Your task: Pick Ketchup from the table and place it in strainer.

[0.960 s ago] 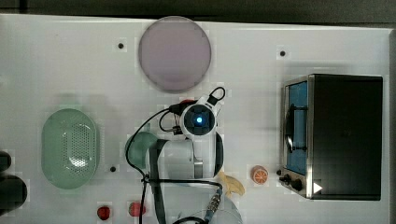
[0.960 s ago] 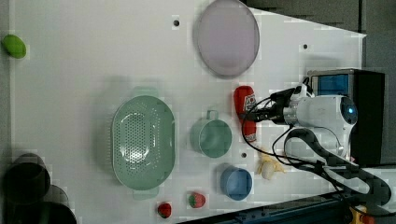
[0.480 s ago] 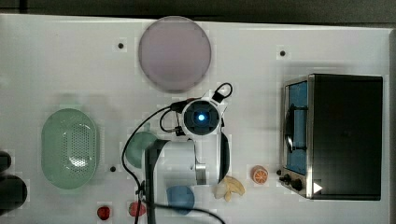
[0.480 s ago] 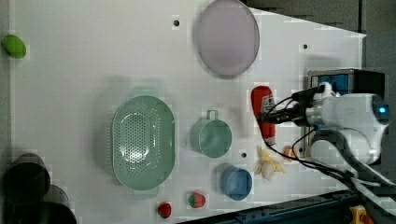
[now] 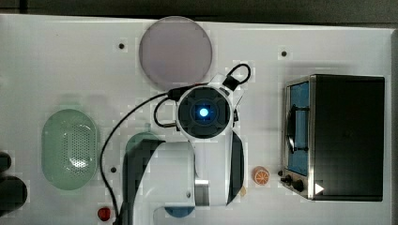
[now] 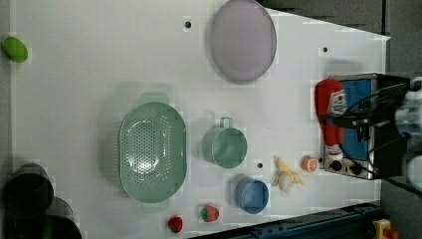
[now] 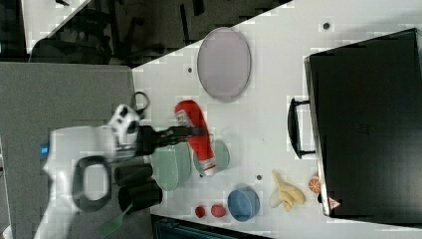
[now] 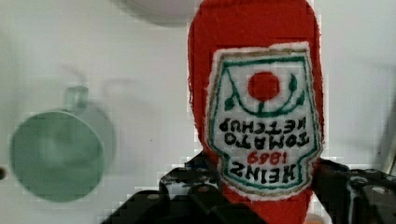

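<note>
Ketchup (image 6: 330, 115): clamped mid-body in the gripper (image 6: 359, 121), held clear of the table. Strainer (image 6: 152, 151): far off at the left view's left. Advice: carry level over the mug (image 6: 225, 146), release only above the strainer.

The claw (image 6: 354, 121) has lifted the Ketchup (image 6: 330, 117) higher.

Strainer (image 6: 152, 152) interior: empty, open from above.
Between: green mug (image 6: 225, 146) just beside the strainer.
Near edge: blue bowl (image 6: 252, 194), two small red fruits (image 6: 210, 213).
</note>
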Robot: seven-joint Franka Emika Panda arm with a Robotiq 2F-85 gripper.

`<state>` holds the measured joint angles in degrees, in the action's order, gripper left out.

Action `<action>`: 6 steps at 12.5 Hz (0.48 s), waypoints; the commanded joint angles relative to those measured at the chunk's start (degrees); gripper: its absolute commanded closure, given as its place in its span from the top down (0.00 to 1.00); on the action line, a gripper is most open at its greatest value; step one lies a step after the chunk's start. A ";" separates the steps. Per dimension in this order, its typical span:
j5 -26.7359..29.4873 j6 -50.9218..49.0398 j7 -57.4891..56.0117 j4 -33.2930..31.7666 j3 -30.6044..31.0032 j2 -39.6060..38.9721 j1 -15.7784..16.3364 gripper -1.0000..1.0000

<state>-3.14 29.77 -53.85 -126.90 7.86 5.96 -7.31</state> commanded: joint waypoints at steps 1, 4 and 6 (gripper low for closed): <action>0.98 -6.61 2.30 2.99 1.81 1.46 0.66 0.59; 3.27 -8.09 9.64 5.08 6.15 1.82 2.06 0.59; 5.43 -8.06 18.51 5.64 10.17 1.32 3.05 0.59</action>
<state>0.66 22.34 -43.48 -121.75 15.42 8.10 -6.53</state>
